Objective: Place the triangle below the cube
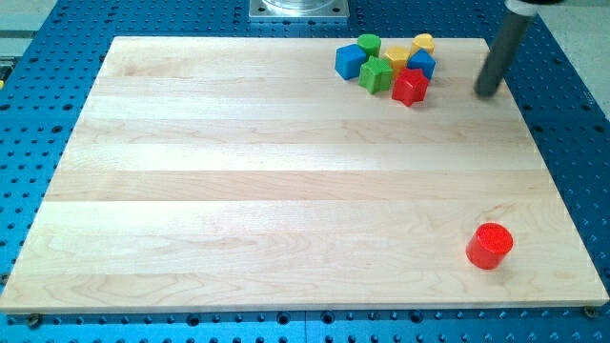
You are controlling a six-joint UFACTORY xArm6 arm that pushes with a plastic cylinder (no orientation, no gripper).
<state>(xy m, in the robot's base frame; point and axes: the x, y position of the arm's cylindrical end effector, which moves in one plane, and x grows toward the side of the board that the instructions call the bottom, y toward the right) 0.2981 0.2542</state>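
A tight cluster of blocks lies at the view's top right. It holds a blue cube (351, 61) at its left, a green cylinder (369, 44), a green block (376, 75), a yellow block (396, 56), a second yellow block (423, 43), a blue block (420, 64) that may be the triangle, and a red star-like block (410, 87) at the bottom. My tip (488, 92) rests on the board to the right of the cluster, clear of every block, about 80 px right of the red star-like block.
A red cylinder (490, 246) stands alone near the board's bottom right corner. The wooden board (238, 181) lies on a blue perforated table (38, 86). A metal mount (297, 9) sits at the view's top centre.
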